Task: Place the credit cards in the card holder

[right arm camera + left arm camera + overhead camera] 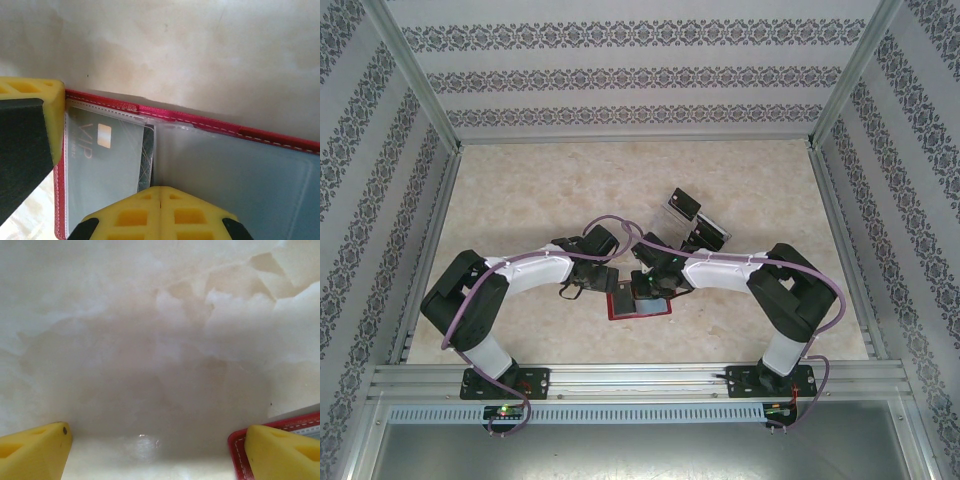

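A: What is seen closest to the right wrist lens?
B: The right gripper [160, 212] is seen pressed fully shut, with its yellow fingertips closed flush along a single seam. Nothing is clamped between them.

A: What is found just beyond those tips?
B: The card holder [240, 165] is laid open and flat, with its red stitched border at the edge and its greyish clear pockets turned up. The closed tips are poised at the central fold. Whether the fold is actually touched cannot be told.

A: Is anything lodged in the pockets?
B: One credit card [107, 155] is tucked into the left pocket. "VIP" lettering and a gold chip can be read through the sleeve.

A: How is the left gripper [155, 457] set?
B: It is spread wide, and nothing is gripped. One fingertip [282, 452] is placed over the holder's red corner, and the other is kept over the bare marbled table [150, 340].

A: And farther off?
B: In the overhead view, dark cards [682, 204] are seen past both grippers, well apart from the holder and beside a clear plastic rack [672, 222]. Their markings are too small to be made out.
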